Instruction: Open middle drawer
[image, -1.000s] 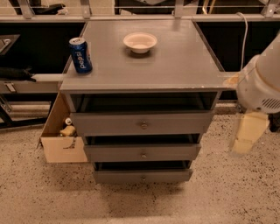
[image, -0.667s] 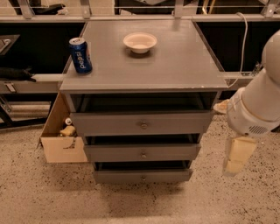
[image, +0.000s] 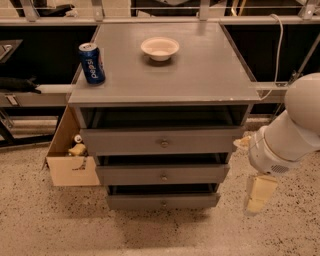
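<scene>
The grey cabinet (image: 165, 75) has three drawer fronts stacked under its top. The middle drawer (image: 200, 173) is the mid-sized one, with a small round metal knob (image: 163, 177) at its centre and a dark gap above it. The taller, wider drawer front (image: 120, 142) is above it and the narrowest one (image: 190, 201) is below. My gripper (image: 256, 202) hangs from the white arm (image: 290, 135) low at the right of the cabinet, level with the lower drawers and apart from them.
A blue Pepsi can (image: 92, 62) and a white bowl (image: 160, 48) stand on the cabinet top. An open cardboard box (image: 70, 167) with small items sits on the floor at the cabinet's left. Dark shelving runs behind. The floor is speckled.
My arm and gripper have moved down and a little left, closer to the cabinet's right side. The drawers, can and bowl have not moved.
</scene>
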